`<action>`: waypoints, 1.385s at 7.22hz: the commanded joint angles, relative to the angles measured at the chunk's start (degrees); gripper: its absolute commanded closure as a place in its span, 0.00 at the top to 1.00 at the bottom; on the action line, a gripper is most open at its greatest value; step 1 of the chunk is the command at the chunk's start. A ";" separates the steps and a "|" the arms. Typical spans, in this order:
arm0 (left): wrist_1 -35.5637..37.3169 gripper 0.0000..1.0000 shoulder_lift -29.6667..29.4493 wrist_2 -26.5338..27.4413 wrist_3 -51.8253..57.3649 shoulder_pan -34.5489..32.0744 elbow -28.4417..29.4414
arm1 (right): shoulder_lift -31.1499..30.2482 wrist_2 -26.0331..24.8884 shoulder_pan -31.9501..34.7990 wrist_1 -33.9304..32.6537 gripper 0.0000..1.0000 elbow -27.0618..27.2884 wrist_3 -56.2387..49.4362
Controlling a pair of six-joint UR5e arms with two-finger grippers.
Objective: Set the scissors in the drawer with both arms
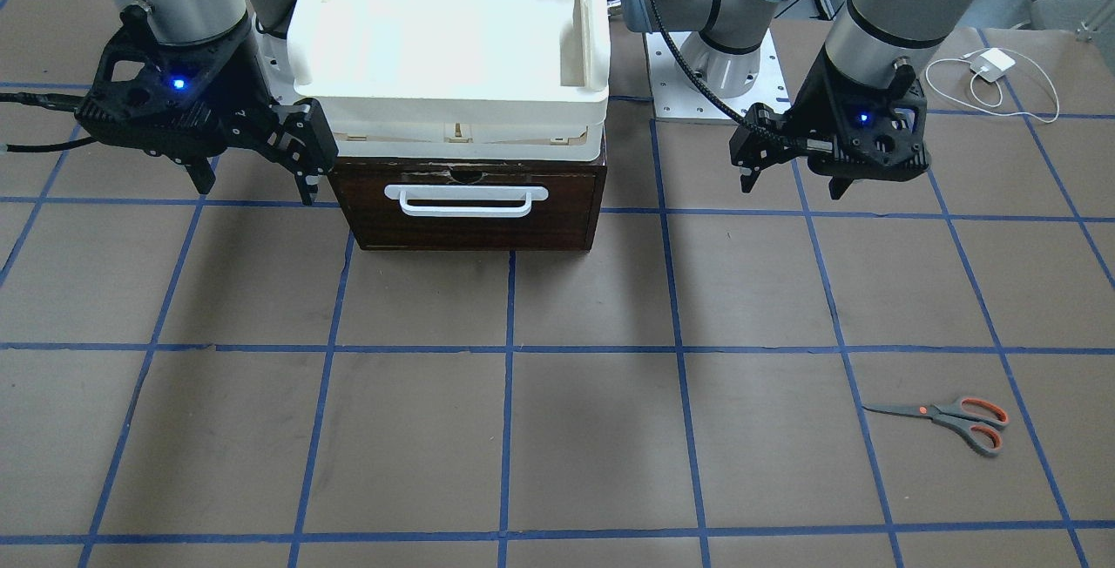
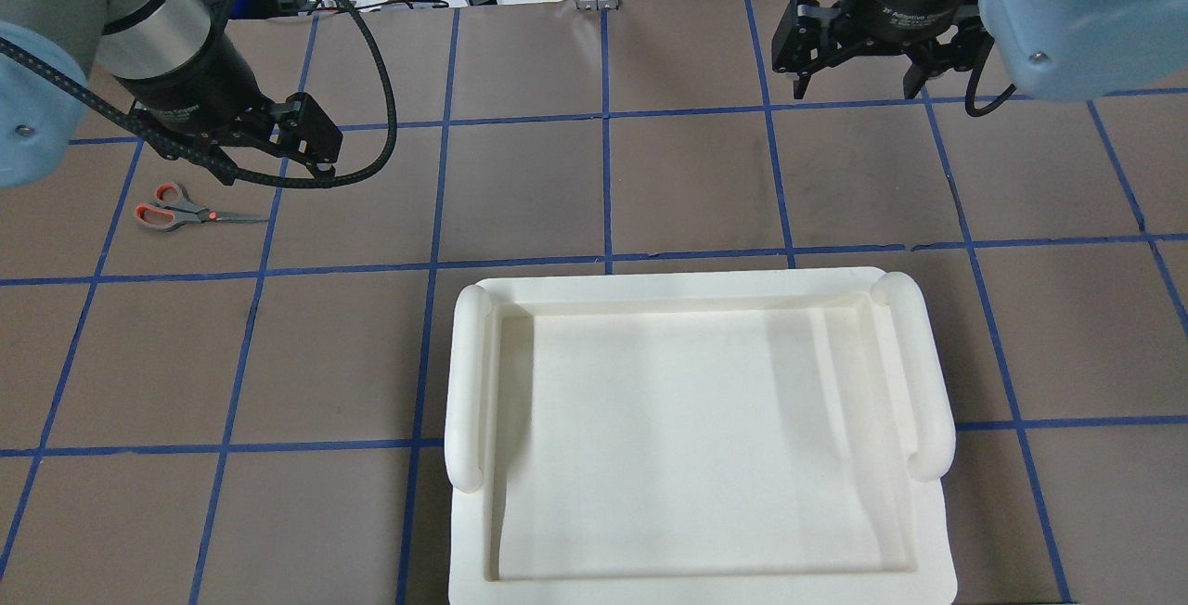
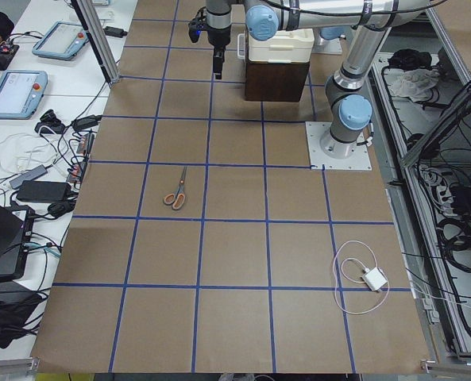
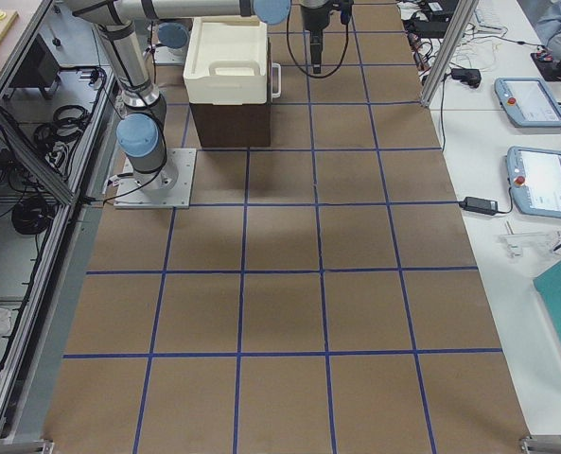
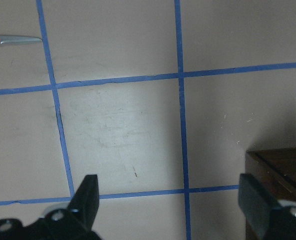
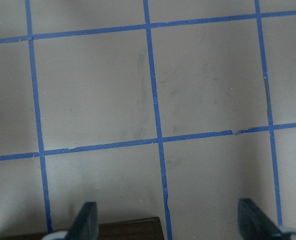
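Observation:
The scissors [image 1: 949, 418] lie flat and closed on the brown table, on my left side; they also show in the overhead view [image 2: 186, 211], and their blade tip shows in the left wrist view [image 5: 13, 39]. The dark brown drawer [image 1: 470, 202] is closed, with its white bar handle [image 1: 466, 200] facing away from me. My left gripper [image 1: 793, 189] hangs open and empty above the table between the drawer and the scissors, touching neither. My right gripper [image 1: 255, 193] is open and empty beside the drawer's other side.
A cream plastic tray [image 1: 592, 37] sits on top of the drawer unit and hides it in the overhead view [image 2: 464, 373]. A white charger with its cable [image 1: 993, 67] lies near the left arm's base plate [image 1: 714, 80]. Blue tape lines grid the table.

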 commanded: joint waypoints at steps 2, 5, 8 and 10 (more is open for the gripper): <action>0.00 1.00 0.05 0.00 0.00 0.00 0.09 | 0.43 1.34 0.35 0.16 1.00 0.23 -3.47; 0.96 1.00 -0.38 0.09 0.09 0.43 0.09 | 2.54 8.03 3.24 -3.49 1.00 -0.56 -13.06; 3.51 1.00 -2.31 0.18 8.40 4.19 0.18 | 4.65 11.99 5.44 -0.01 1.00 -0.21 -26.30; 6.23 1.00 -4.25 -0.26 23.91 10.34 0.18 | 4.83 8.93 5.80 1.75 1.00 -0.39 -39.44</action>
